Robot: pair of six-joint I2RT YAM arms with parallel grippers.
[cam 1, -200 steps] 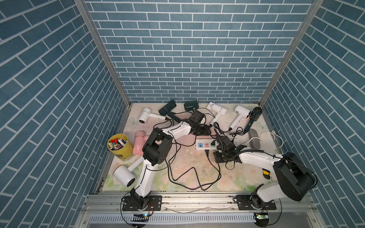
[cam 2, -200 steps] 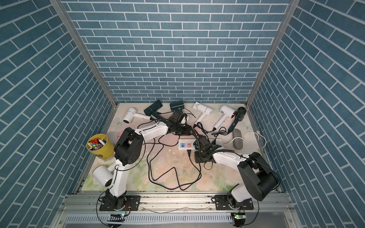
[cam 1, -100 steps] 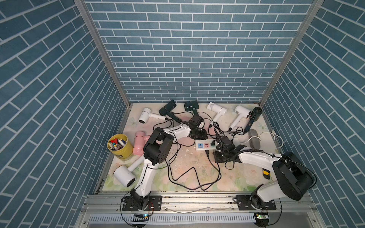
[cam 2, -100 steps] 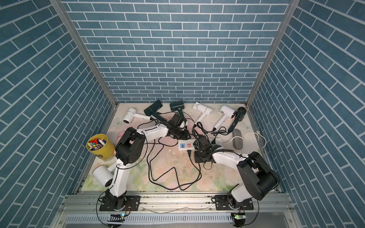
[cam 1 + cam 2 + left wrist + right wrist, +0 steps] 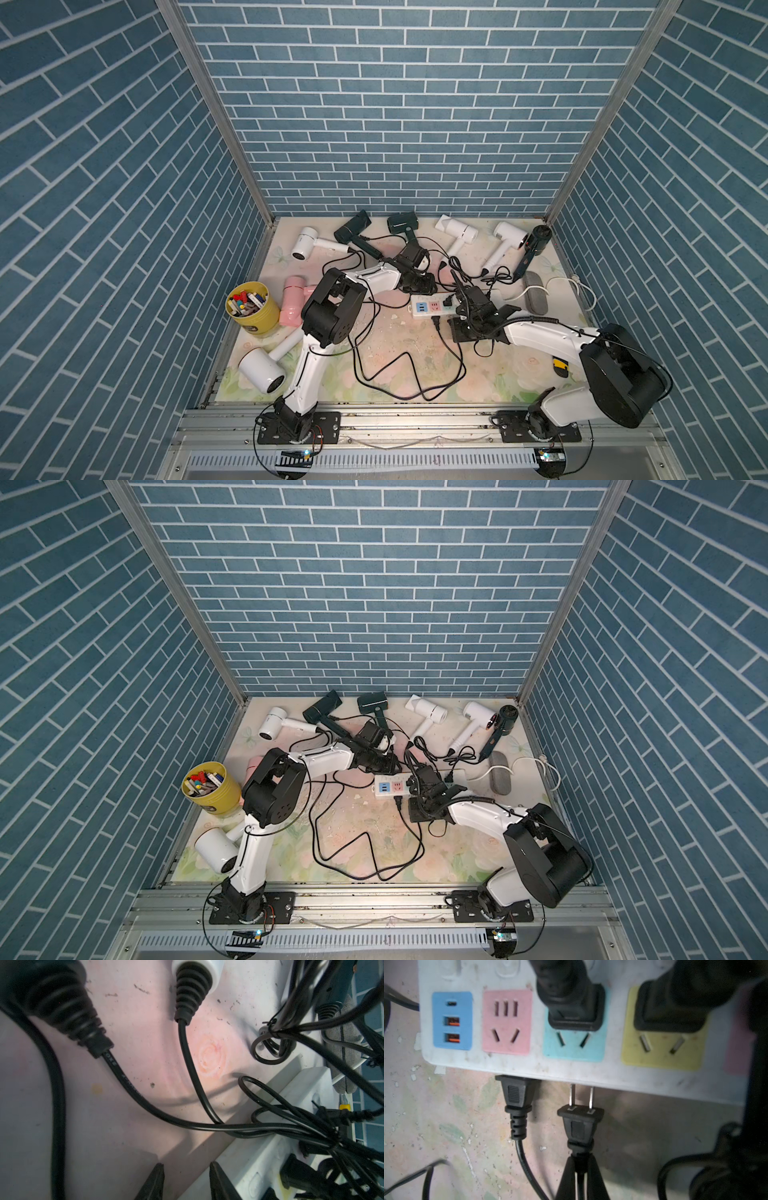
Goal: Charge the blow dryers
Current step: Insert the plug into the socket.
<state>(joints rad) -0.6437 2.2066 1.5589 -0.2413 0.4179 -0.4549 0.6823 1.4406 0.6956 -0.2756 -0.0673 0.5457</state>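
Several blow dryers lie along the back, among them a white one [image 5: 305, 248], a dark green one [image 5: 402, 222] and a black one [image 5: 538, 241]. A pink one [image 5: 293, 297] and a large white one [image 5: 262, 370] lie at the left. My right gripper [image 5: 581, 1169] is shut on the tail of a black two-pin plug [image 5: 580, 1124]. Its pins rest against the near side of the white power strip [image 5: 591, 1075], below the teal socket. My left gripper [image 5: 186, 1167] is open and holds nothing, just off the strip's [image 5: 432, 308] far left corner.
A yellow bucket [image 5: 251, 307] of small items stands at the left wall. A grey fuzzy roll [image 5: 536, 291] and a yellow-and-black knife [image 5: 559, 365] lie at the right. Black cords [image 5: 399, 374] loop over the middle. Three plugs sit in the strip.
My left gripper has come slightly forward, toward the power strip. The right gripper and its plug have stayed put.
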